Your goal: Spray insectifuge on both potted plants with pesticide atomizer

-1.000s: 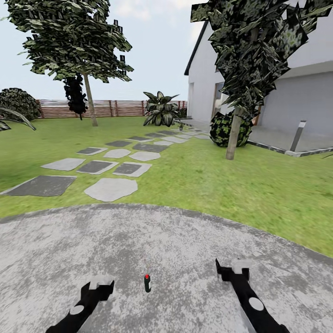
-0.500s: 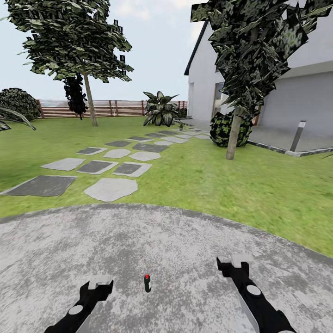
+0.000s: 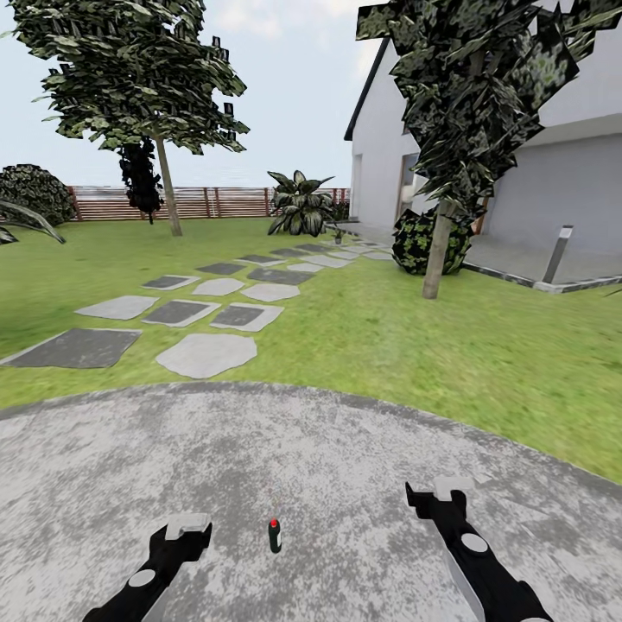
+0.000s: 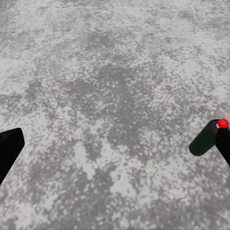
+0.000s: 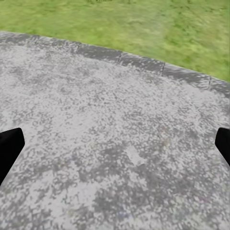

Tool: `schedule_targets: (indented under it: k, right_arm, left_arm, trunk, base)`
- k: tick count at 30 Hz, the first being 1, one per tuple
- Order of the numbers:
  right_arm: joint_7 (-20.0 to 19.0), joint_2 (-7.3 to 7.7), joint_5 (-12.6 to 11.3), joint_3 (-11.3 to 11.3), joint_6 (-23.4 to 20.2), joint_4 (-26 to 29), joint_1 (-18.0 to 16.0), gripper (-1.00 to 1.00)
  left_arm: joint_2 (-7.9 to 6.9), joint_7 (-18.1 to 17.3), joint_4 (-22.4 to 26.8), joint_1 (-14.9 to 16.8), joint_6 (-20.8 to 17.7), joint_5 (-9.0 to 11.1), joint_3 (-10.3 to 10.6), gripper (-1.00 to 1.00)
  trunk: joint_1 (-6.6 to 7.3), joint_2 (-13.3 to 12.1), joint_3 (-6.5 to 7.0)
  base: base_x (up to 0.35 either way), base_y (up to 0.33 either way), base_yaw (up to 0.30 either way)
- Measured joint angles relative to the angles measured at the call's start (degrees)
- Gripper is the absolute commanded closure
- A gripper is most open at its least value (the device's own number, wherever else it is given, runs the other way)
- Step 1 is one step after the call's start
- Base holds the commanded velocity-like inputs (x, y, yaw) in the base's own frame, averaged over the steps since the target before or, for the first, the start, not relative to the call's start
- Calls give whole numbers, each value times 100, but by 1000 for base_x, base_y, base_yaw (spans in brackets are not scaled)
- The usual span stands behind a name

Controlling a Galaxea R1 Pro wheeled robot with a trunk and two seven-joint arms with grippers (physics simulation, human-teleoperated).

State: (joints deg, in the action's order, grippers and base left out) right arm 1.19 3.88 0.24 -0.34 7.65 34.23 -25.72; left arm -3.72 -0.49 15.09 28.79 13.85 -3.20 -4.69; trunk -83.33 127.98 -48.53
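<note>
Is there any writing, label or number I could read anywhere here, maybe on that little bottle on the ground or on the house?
None can be read.
The bottle, dark green with a red cap, standing on the patio: no label shows; it is too small to tell.
The house: plain grey walls, no sign or number.
The fence: bare slats.

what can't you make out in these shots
- Spray bottle, head view: too small to show its nozzle or label; left wrist view: cut off behind a finger.
- Both hands, head view: too small to judge the finger gap.
- Far planting by the house: too distant to identify small pots.
</note>
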Motion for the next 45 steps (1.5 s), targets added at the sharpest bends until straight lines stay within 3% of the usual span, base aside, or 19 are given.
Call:
schedule_targets:
  k: [19, 30, 37, 45]
  right_arm:
    - [0, 7, 0, 3, 0, 0, 0, -100]
    - [8, 7, 0, -2, 0, 7, 0, -100]
    - [8, 3, 0, 2, 0, 5, 0, -100]
    - [8, 1, 0, -2, -2, 1, 0, -100]
  left_arm:
    - [0, -32, 21, 0, -12, 4, 12, -100]
    - [-7, -62, -7, -7, -2, -4, 33, -100]
    - [-4, -361, -18, -4, 0, -7, 307, -100]
    - [-14, -363, -19, 0, 1, -2, 293, -100]
  trunk:
    - [0, 0, 0]
    - [-241, 440, -197]
    - [-395, 720, -323]
    - [-571, 1041, -502]
  base:
    - [70, 0, -52]
    - [0, 0, -1]
    - [0, 0, 0]
    - [0, 0, 0]
